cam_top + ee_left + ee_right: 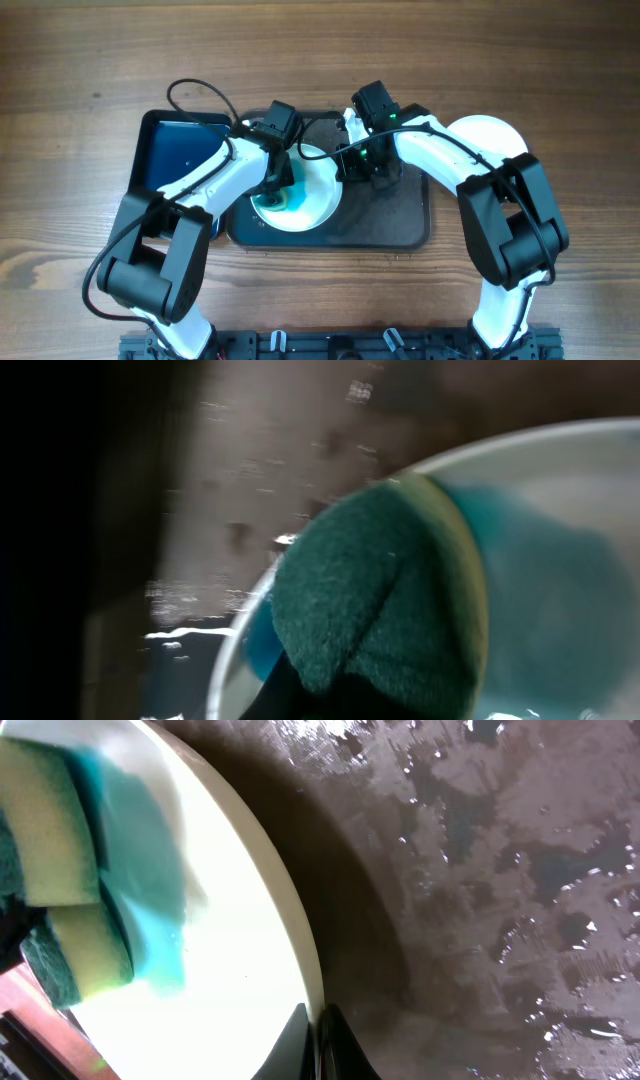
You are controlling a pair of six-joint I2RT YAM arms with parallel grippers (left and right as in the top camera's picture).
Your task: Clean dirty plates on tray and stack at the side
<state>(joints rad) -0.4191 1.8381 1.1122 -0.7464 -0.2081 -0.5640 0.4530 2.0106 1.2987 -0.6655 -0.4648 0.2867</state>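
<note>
The left hand (276, 182) is pinching a green-and-yellow sponge (380, 595) into a fold and pressing it onto the face of a white plate (230, 980). Its fingers are mostly hiding behind the sponge, so I am judging that grip from the fold. The right hand (318, 1042) is nipping the plate's rim, with its fingertips almost pressed together and only the thin edge between them. It seems to be steadying the plate on the wet dark tray (500, 870).

The plate is lying directly beneath the left hand and reaching from the right hand's fingertips toward the sponge. A teal smear (140, 890) is showing just beside the sponge, on the side facing the right hand, and running as a band across the plate. Being round, the plate is offering no long axis, so the next wipe is probably turning on that band, with the sponge dragging toward the right hand.

Another plate (500, 132), apparently clean, is sitting on the bench (80, 60) outboard of the right hand. That hand is the nearer one for stacking.
</note>
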